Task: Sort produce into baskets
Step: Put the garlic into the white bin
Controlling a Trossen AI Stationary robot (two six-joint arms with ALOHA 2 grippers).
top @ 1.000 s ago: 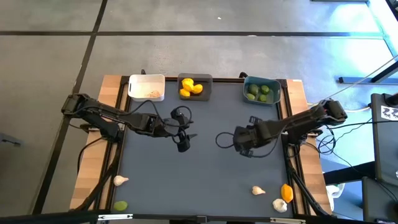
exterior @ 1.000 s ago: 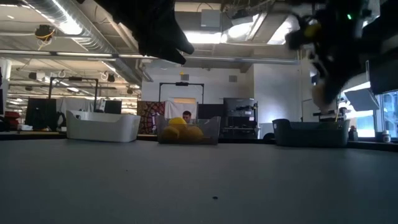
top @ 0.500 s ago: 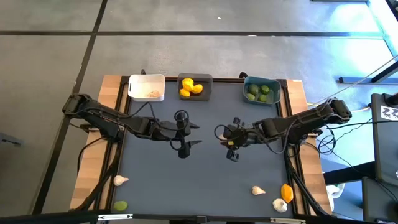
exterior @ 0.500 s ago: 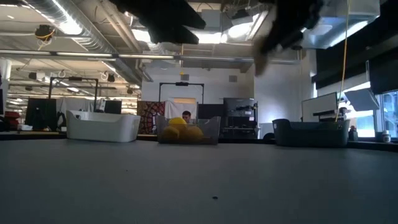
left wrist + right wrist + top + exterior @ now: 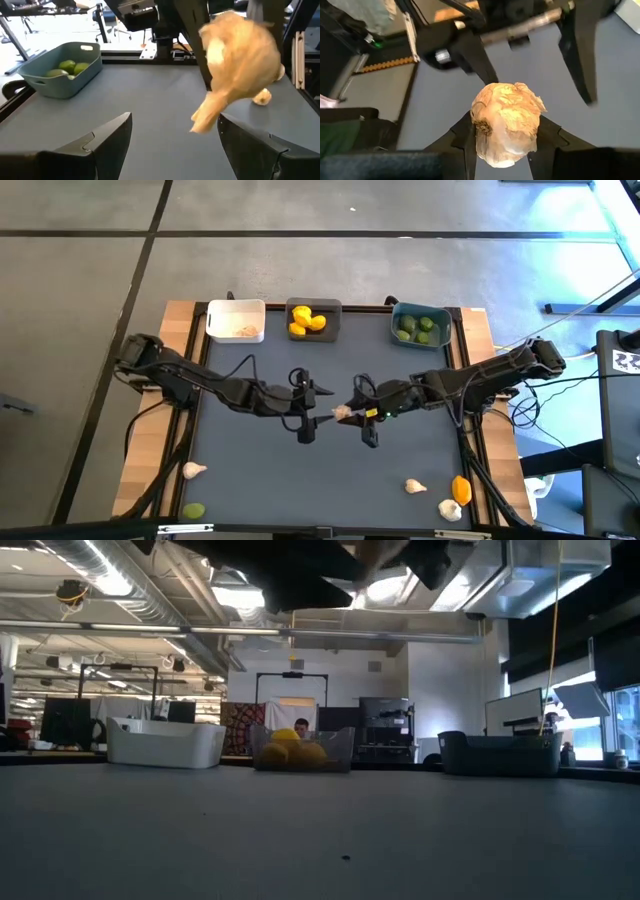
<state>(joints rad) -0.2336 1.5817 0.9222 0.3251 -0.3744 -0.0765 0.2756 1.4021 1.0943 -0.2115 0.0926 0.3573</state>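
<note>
— What do you get from the wrist views that the high view does not give?

— In the high view you see only a pale speck where the two arms meet over the middle of the worktop [image 5: 250,460]. The right wrist view shows you it is a garlic bulb [image 5: 506,124], pinched between the fingers of the right claw [image 5: 502,137]. The left wrist view shows the left claw [image 5: 172,132] with its fingers spread wide, the bulb just in front of them, not touching.

— What is hard to see?

— In the low view both arms are only dark shapes cut off at the top, so you cannot read the claws there. The bulb in the left wrist view is blurred.

— And around?

— At the far edge stand the white basket [image 5: 236,320], the dark grey basket [image 5: 314,320] with lemons [image 5: 305,321], and the teal basket [image 5: 420,325] with limes [image 5: 416,328]. Near the front edge lie loose garlic [image 5: 193,471], one lime [image 5: 193,510], and one lemon [image 5: 461,489].
</note>
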